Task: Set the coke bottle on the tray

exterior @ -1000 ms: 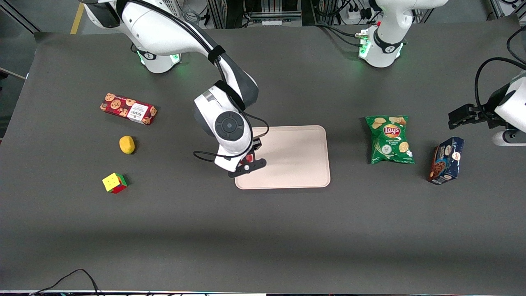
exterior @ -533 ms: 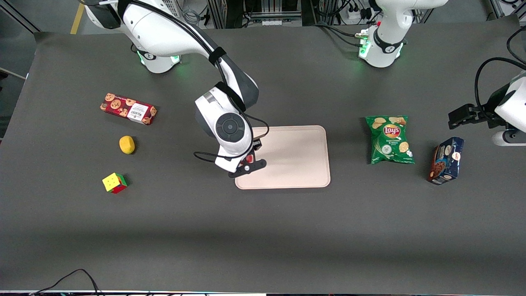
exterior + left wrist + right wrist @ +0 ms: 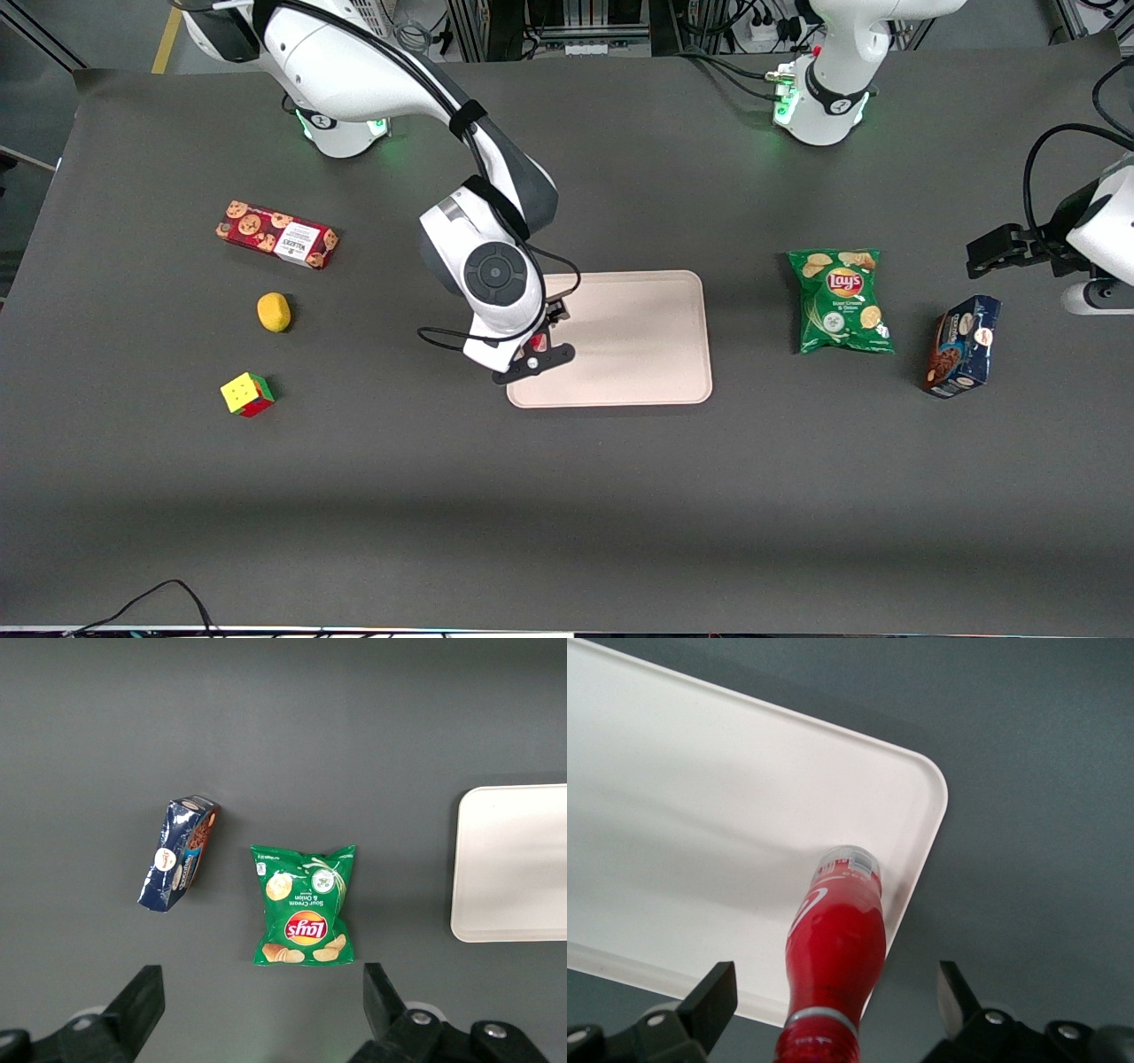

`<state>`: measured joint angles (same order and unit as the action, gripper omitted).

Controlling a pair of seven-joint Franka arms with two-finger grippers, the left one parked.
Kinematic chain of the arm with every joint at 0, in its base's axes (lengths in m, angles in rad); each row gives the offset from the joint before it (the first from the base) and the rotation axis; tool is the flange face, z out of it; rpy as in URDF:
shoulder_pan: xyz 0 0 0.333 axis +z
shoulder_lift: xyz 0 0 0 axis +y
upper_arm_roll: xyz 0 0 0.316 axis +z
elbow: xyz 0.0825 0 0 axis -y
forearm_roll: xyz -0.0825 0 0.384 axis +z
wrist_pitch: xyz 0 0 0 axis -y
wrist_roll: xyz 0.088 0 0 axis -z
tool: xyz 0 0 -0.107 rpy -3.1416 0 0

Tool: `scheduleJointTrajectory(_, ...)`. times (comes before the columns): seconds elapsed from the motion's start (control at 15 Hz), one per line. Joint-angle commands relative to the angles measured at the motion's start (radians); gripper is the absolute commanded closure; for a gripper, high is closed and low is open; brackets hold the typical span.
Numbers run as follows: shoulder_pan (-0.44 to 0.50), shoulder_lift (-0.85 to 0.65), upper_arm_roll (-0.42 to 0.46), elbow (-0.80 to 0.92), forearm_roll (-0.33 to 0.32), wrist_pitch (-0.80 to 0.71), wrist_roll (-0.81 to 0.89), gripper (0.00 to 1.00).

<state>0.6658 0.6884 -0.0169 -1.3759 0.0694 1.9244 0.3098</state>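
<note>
The coke bottle point(image 3: 837, 939), red-capped with a red label and clear base, stands upright on the pale pinkish tray point(image 3: 700, 815), its base close to the rim near a rounded corner. My gripper point(image 3: 835, 1001) hovers over it, open, with one finger point(image 3: 718, 992) on each side of the bottle's neck and clear gaps between. In the front view the gripper point(image 3: 534, 352) sits above the tray point(image 3: 638, 337) edge at the working arm's end, and only a small red bit of the bottle point(image 3: 538, 341) shows under the wrist.
Toward the working arm's end lie a red cookie box point(image 3: 276, 235), a yellow lemon-like fruit point(image 3: 274, 312) and a puzzle cube point(image 3: 247, 394). Toward the parked arm's end lie a green chips bag point(image 3: 839, 301) and a dark blue box point(image 3: 961, 346).
The wrist has shifted very slightly, so less of the bottle's red top shows in the front view. The gripper has opened fully from partly open. Everything else is unchanged.
</note>
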Motion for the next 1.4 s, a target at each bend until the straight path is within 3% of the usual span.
scheduleJointTrajectory(0.0, -0.012, -0.026, -0.005, 0.023, 0.018, -0.004, -0.001, 0.00)
scheduleJointTrajectory(0.27, -0.052, -0.217, -0.015, 0.014, 0.018, -0.016, -0.003, 0.00)
scheduleJointTrajectory(0.8, -0.245, -0.515, -0.029, 0.009, 0.013, -0.321, -0.003, 0.00)
scheduleJointTrajectory(1.33, -0.486, -0.697, 0.006, -0.256, 0.003, -0.308, -0.015, 0.00)
